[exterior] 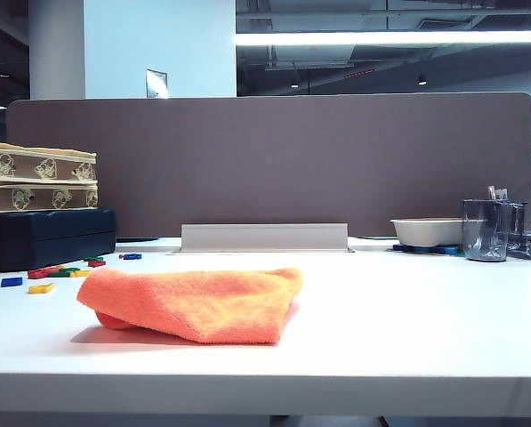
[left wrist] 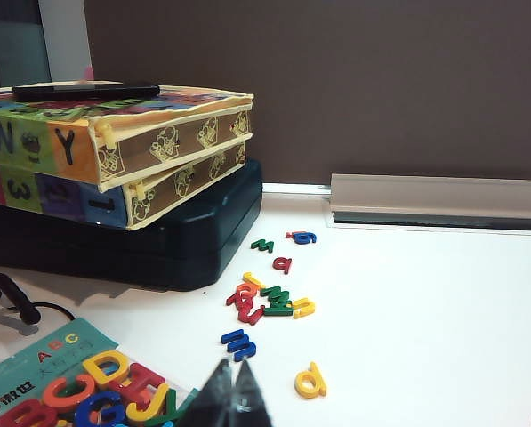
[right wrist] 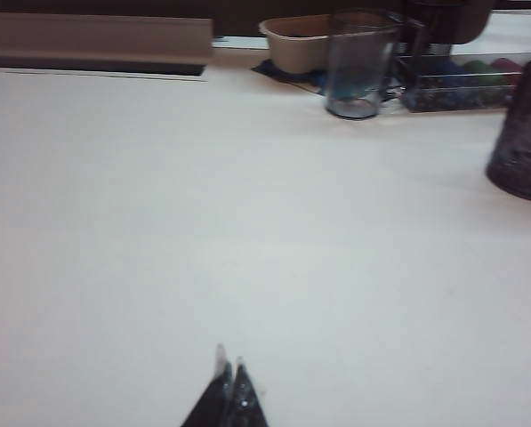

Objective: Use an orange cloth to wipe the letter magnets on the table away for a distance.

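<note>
- Three views, taken at the same moment. In the exterior view the orange cloth (exterior: 198,304) lies folded near the middle of the white table (exterior: 407,329), resting flat with nothing touching it. The letter magnets (exterior: 59,270) sit scattered toward the left of that view, well apart from the cloth, just in front of a dark blue case (exterior: 47,237) that carries two patterned boxes (exterior: 36,176) stacked on top. A brown partition (exterior: 274,160) stands along the back, with a grey rail (exterior: 263,237) at its foot. On the right are a white bowl (exterior: 425,231) and a clear cup (exterior: 486,229). Neither arm shows here.
- Left wrist view: the left gripper (left wrist: 232,391) has its dark fingertips pressed together, clenched on nothing, well above the table. Ahead of it the letter magnets (left wrist: 269,298) lie loose in red, blue, yellow and green between the gripper and the dark blue case (left wrist: 140,240). A phone (left wrist: 85,90) rests on the upper patterned box (left wrist: 114,133). A tray of larger letters (left wrist: 78,391) sits beside the gripper.
- Right wrist view: the right gripper (right wrist: 229,391) is likewise pinched closed and empty, over bare table (right wrist: 247,222). Far ahead stand the clear cup (right wrist: 358,67), the bowl (right wrist: 296,40) and a dark tumbler (right wrist: 523,133). The cloth does not show in this view.
</note>
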Controlling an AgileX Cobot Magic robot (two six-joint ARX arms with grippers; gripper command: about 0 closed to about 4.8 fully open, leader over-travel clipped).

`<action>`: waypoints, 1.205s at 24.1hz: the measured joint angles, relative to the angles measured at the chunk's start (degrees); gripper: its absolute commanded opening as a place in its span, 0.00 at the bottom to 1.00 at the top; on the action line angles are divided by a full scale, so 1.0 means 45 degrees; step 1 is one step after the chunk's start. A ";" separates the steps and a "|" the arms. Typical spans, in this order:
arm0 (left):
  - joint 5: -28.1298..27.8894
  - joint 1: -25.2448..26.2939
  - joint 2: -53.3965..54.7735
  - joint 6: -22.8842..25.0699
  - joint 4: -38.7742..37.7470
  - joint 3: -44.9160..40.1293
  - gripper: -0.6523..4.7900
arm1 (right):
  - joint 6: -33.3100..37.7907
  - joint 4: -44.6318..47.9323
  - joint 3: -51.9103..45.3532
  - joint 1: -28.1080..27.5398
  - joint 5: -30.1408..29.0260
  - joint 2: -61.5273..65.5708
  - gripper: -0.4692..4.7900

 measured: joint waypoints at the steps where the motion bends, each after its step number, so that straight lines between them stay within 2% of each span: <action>1: 0.0000 0.0000 0.0000 0.0000 0.0000 0.0000 0.11 | 0.0000 0.0000 0.0000 -0.0189 0.0005 0.0000 0.09; 22: 0.0000 0.0000 0.0000 0.0000 0.0000 0.0000 0.11 | 0.0000 0.0272 0.0000 -0.0316 0.0019 0.0000 0.09; 29: 0.0000 0.0000 0.0000 0.0000 0.0000 0.0000 0.11 | -0.0005 0.2040 0.0000 -0.0316 0.1919 0.0000 0.09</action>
